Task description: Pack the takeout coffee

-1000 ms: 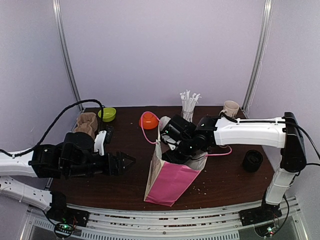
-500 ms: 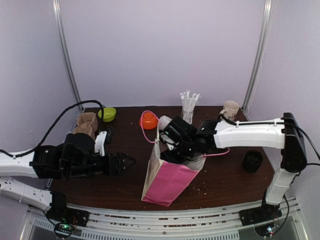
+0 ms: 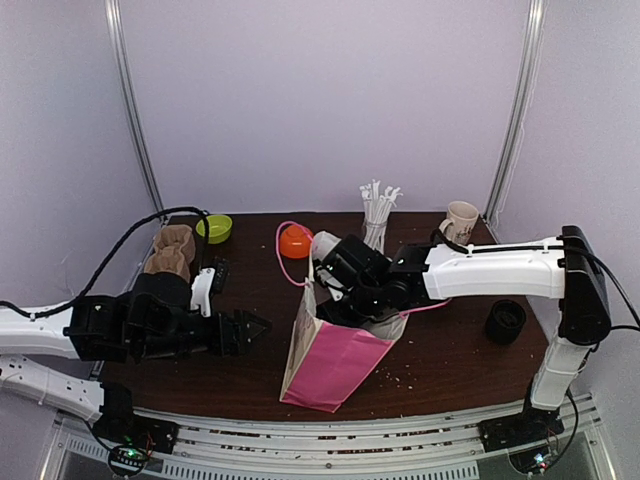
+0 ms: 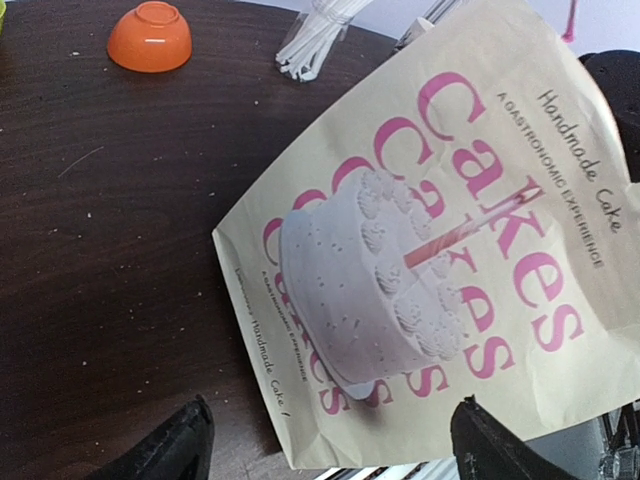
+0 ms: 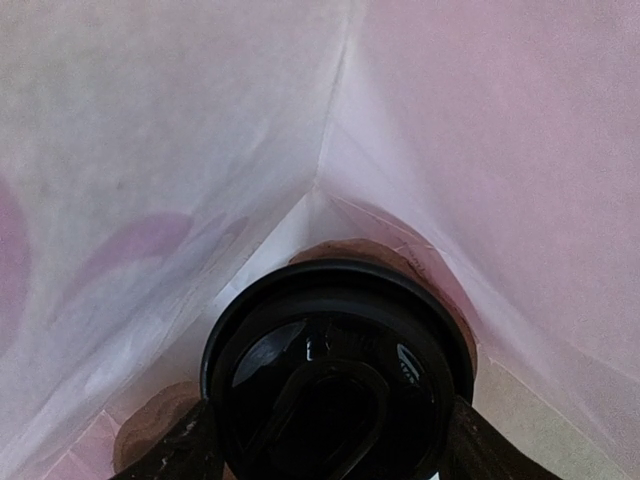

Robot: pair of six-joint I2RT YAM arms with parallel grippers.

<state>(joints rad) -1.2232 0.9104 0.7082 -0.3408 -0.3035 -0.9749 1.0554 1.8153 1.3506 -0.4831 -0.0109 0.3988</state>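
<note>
Sitting deep inside the bag (image 3: 335, 355), the coffee (image 5: 335, 370) shows only its black lid in the right wrist view, with paper walls close on every side. The right tool (image 5: 325, 450) grips the coffee, one finger against each side of the lid.

The right arm reaches from its base at the right edge leftward across the counter (image 3: 450, 365). Its forearm is roughly level and its wrist bends down into the bag mouth.

The bag stands tilted at mid-counter, its base set nearer the front edge and further left than its mouth. One pink handle loops back beside the orange bowl (image 3: 295, 241).

The left arm lies low along the left side, pointing right. The left tool (image 3: 258, 325) is open and holds nothing. It is aimed at the printed face of the bag, short of it and not touching.

Bare counter lies between the left tool and the bag, and between the bag and the lid stack (image 3: 505, 320). Straws (image 3: 378, 205) and a mug (image 3: 461, 217) stand at the rear edge.
</note>
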